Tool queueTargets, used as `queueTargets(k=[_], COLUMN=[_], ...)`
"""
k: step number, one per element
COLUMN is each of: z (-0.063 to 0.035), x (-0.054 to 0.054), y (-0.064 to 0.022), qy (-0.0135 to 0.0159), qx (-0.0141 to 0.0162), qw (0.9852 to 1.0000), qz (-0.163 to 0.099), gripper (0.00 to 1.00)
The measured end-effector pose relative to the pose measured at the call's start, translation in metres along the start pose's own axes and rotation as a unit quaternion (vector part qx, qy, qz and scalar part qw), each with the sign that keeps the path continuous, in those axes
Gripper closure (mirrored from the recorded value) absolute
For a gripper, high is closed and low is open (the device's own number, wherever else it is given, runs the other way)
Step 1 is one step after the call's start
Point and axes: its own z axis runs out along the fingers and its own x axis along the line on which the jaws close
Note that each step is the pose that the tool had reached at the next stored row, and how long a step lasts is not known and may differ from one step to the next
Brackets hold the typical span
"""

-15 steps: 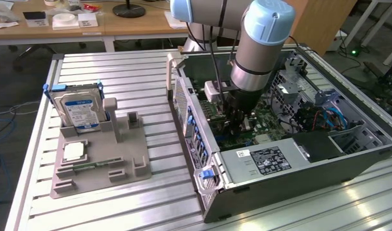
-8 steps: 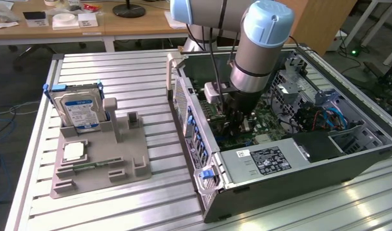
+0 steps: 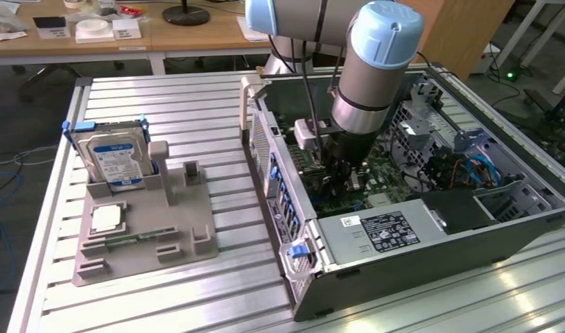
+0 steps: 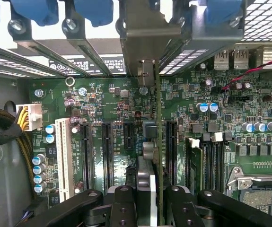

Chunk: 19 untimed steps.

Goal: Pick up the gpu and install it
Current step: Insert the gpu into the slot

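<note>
Ribbed aluminium desk (image 3: 180, 104) fills most of the exterior view; wooden tables w/ clutter and an office floor along the top of the frame. Lower left of the frame: grey holder tray (image 3: 143, 239) carrying a blue-labelled hard drive (image 3: 114, 156) stood upright at its back, plus a small square chip (image 3: 107, 219) lying flat. Centre-right: open PC case (image 3: 430, 229), motherboard (image 4: 112, 101) inside, PSU (image 3: 379, 232) at the near edge. Arm reaches down into the case. The hand (image 4: 150, 198) is clamped on the gpu (image 4: 158, 142), held edge-on, upright over the board, beside the black expansion slots (image 4: 105, 151), its metal bracket (image 4: 145, 71) up by the rear slot openings
</note>
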Motion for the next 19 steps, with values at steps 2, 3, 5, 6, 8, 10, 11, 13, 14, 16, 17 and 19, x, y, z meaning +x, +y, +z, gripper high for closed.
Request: queueTargets(k=[2, 3, 5, 6, 8, 10, 11, 13, 14, 16, 17, 19], z=[0.0, 0.0001, 0.0018, 0.0031, 0.0057, 0.0064, 0.0066, 0.0072, 0.0073, 0.0073, 0.0073, 0.0074], x=[0.0, 0.0, 0.0, 0.0001, 0.0002, 0.0002, 0.0002, 0.0002, 0.0002, 0.0002, 0.0002, 0.0002], y=[0.0, 0.0, 0.0, 0.0, 0.0, 0.0002, 0.0004, 0.0014, 0.0019, 0.0021, 0.0022, 0.0023], qy=[0.0, 0.0, 0.0, 0.0003, 0.0001, 0.0001, 0.0001, 0.0001, 0.0001, 0.0, 0.0, 0.0], qx=[0.0, 0.0, 0.0, -0.0001, 0.0, -0.0001, -0.0001, 0.0001, 0.0002, 0.0001, 0.0001, 0.0002], qw=[1.0, 1.0, 1.0, 1.0, 1.0, 1.0, 1.0, 1.0, 1.0, 1.0, 1.0, 1.0], qz=[0.0, 0.0, 0.0, 0.0, 0.0, 0.0, 0.0, 0.0, 0.0, 0.0, 0.0, 0.0], gripper=[0.72, 0.72, 0.72, 0.72, 0.72, 0.72, 0.72, 0.72, 0.72, 0.72, 0.72, 0.72])
